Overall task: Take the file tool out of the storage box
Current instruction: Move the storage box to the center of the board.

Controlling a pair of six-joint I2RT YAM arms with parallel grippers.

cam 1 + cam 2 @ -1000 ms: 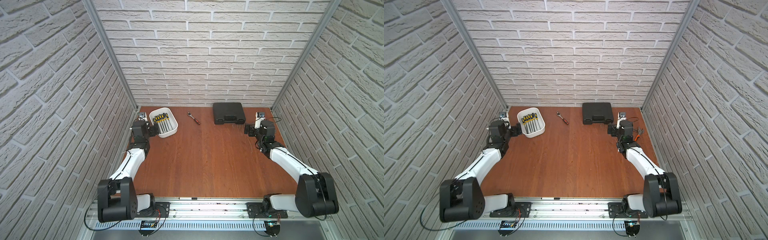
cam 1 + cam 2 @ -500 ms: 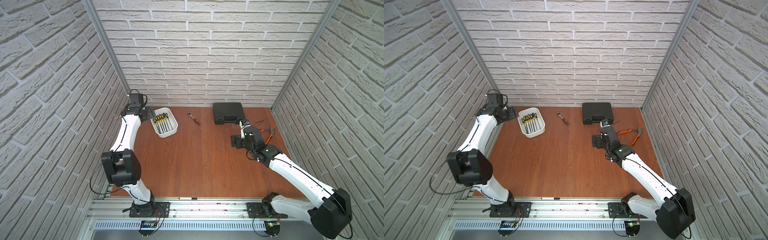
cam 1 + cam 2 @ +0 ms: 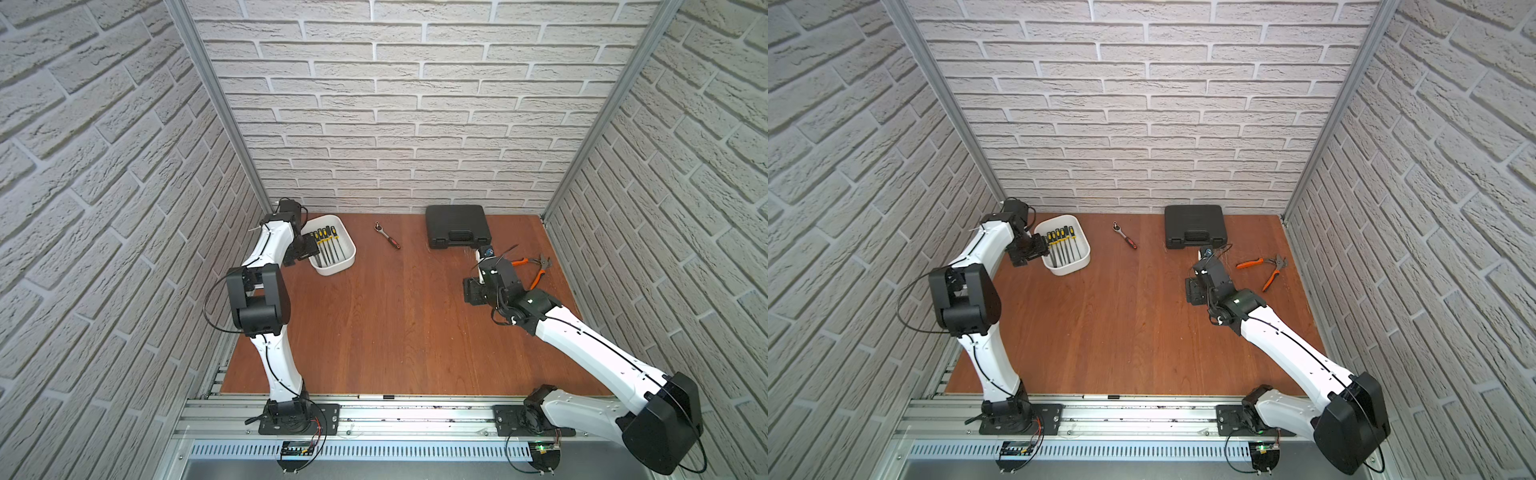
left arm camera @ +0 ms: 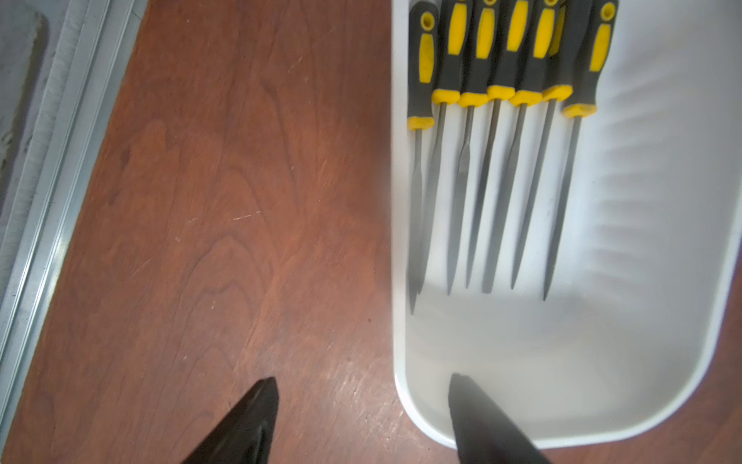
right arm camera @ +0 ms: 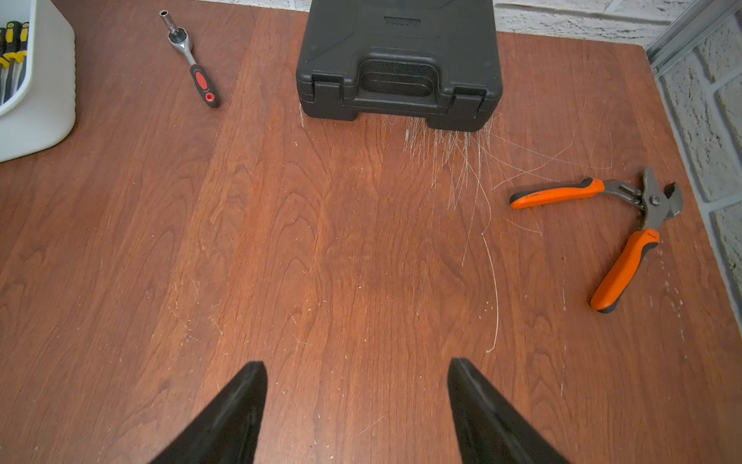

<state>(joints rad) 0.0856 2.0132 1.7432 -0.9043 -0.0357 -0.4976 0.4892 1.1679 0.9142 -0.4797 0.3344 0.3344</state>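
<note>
Left wrist view: swung up from the table's edge to straddle the storage box (image 4: 397,281) wall with left gripper (image 4: 363,405) spread, empty; yellow-handled files (image 4: 494,180), perhaps seven, untouched inside; reach done, descent and pinch remaining; right gripper (image 5: 357,401) spread too, pulled back to mid-table.

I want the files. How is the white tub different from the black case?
The white storage box is open on top, showing yellow-handled files; the black tool case is shut, hiding its contents. The storage box has ribbed walls; the tool case has a moulded handle. Both rest on the wooden table.
</note>
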